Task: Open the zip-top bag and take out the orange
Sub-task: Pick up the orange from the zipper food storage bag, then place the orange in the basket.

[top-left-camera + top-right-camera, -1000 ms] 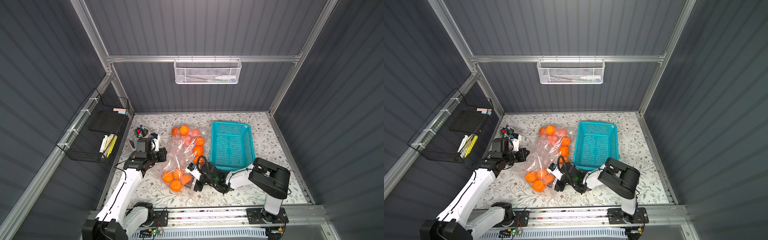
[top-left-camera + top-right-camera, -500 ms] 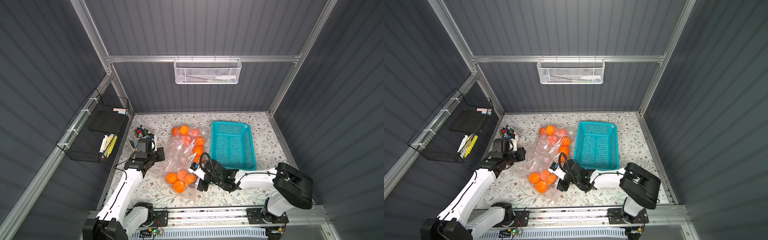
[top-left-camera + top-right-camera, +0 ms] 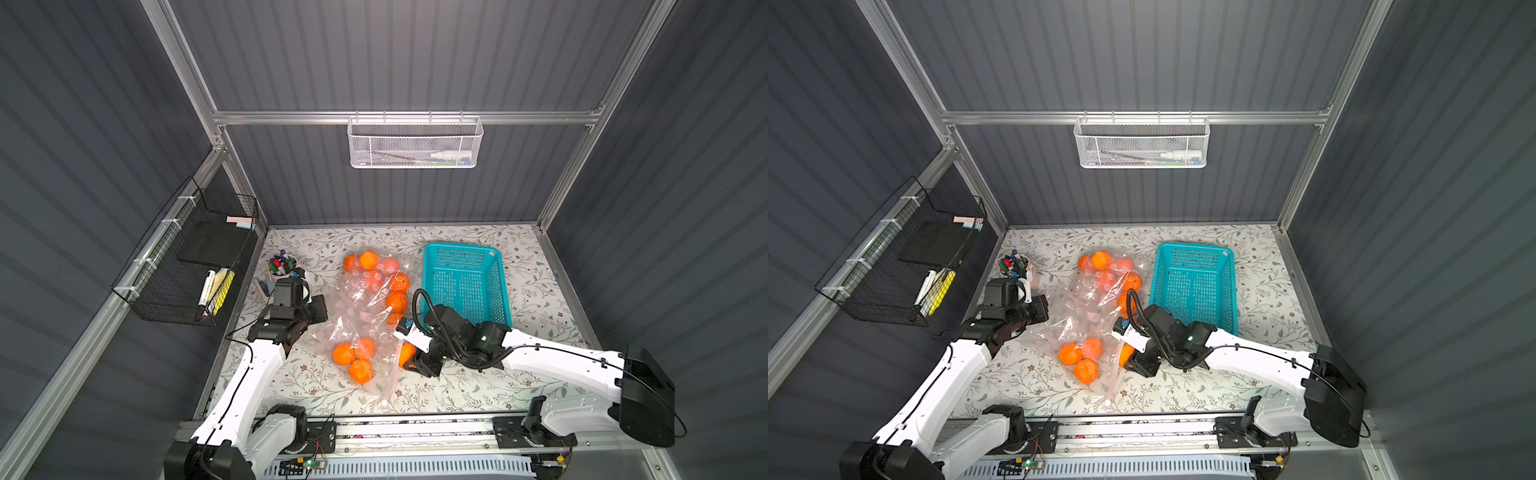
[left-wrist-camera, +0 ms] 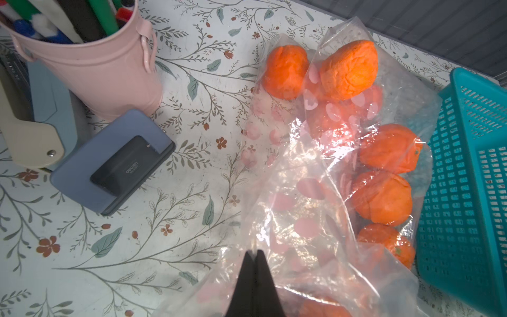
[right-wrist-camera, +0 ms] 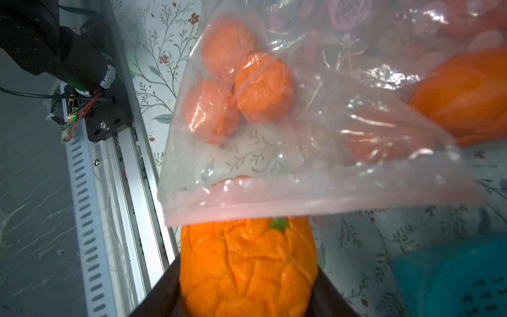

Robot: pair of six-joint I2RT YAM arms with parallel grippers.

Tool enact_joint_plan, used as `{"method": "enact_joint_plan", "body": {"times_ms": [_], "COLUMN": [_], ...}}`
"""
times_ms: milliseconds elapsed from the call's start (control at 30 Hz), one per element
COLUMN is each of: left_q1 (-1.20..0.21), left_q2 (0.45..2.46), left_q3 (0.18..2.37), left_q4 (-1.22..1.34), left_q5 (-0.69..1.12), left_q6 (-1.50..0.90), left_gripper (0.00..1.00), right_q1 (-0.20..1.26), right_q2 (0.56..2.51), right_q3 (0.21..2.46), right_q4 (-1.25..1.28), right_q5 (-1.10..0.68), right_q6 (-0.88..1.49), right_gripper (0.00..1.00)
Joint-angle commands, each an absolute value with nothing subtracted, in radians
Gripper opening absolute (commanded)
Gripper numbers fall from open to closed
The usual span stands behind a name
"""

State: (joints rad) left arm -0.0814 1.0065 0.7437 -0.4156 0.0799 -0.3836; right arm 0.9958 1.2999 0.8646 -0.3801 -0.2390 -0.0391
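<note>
Floral-print desk (image 3: 519, 257): the clear, pink-dotted plastic zip-top bag (image 3: 365, 307) lies mid-desk with its long axis running far to near. It has loose oranges bunched at both ends.

The teal perforated plastic basket (image 3: 457, 246) sits just beside the bag on the robot's right, close behind the white right arm (image 3: 552, 365).

The white left arm (image 3: 257, 365) is at the bag's left edge. Left jaws are together, pinching a fold of bag film, as the left wrist view shows.

Right jaws are clamped on one soft, round orange with a green stem nub (image 5: 247, 263). It sits squeezed between them, stem end pointing back at the bag.

Key relation: the orange sits right at the bag's open mouth on the right-hand side. In the right wrist view the pink zip strip (image 5: 301, 205) laps over its stem end, and the rest is outside.

My read: extraction is nearly done. The next pull should go straight away from the mouth, toward the right arm's base. The left pinch anchors the bag, and the film could snag or drag along.
</note>
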Motion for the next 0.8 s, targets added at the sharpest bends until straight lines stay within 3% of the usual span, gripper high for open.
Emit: {"method": "enact_joint_plan", "body": {"times_ms": [0, 200, 367, 433, 533, 600, 767], "left_q1": [-0.08, -0.08, -0.08, -0.08, -0.08, -0.08, -0.081], "left_q2": [0.995, 1.002, 0.995, 0.991, 0.99, 0.993, 0.996], "left_q3": [0.736, 0.733, 0.729, 0.728, 0.727, 0.728, 0.727], "left_q4": [-0.414, -0.409, -0.408, -0.405, -0.405, -0.408, -0.407], "left_q5": [0.06, 0.066, 0.064, 0.064, 0.065, 0.063, 0.067], "left_q6": [-0.397, -0.397, -0.397, -0.397, -0.397, -0.397, -0.397], "left_gripper": [0.0, 0.0, 0.0, 0.0, 0.0, 0.0, 0.0], "right_q1": [0.964, 0.742, 0.489, 0.396, 0.333, 0.335, 0.334], "right_q2": [1.243, 1.157, 1.183, 1.315, 1.577, 1.746, 1.985], "right_q3": [0.927, 1.03, 1.045, 1.067, 1.192, 1.363, 1.519], "right_q4": [-0.541, -0.729, -0.533, -0.46, -0.42, -0.543, -0.483], "right_q5": [-0.21, -0.155, -0.16, -0.182, -0.204, -0.233, -0.206], "right_q6": [-0.062, -0.031, 0.021, 0.065, 0.093, 0.086, 0.13], "right_gripper": [0.36, 0.37, 0.4, 0.4, 0.32, 0.32, 0.34]}}
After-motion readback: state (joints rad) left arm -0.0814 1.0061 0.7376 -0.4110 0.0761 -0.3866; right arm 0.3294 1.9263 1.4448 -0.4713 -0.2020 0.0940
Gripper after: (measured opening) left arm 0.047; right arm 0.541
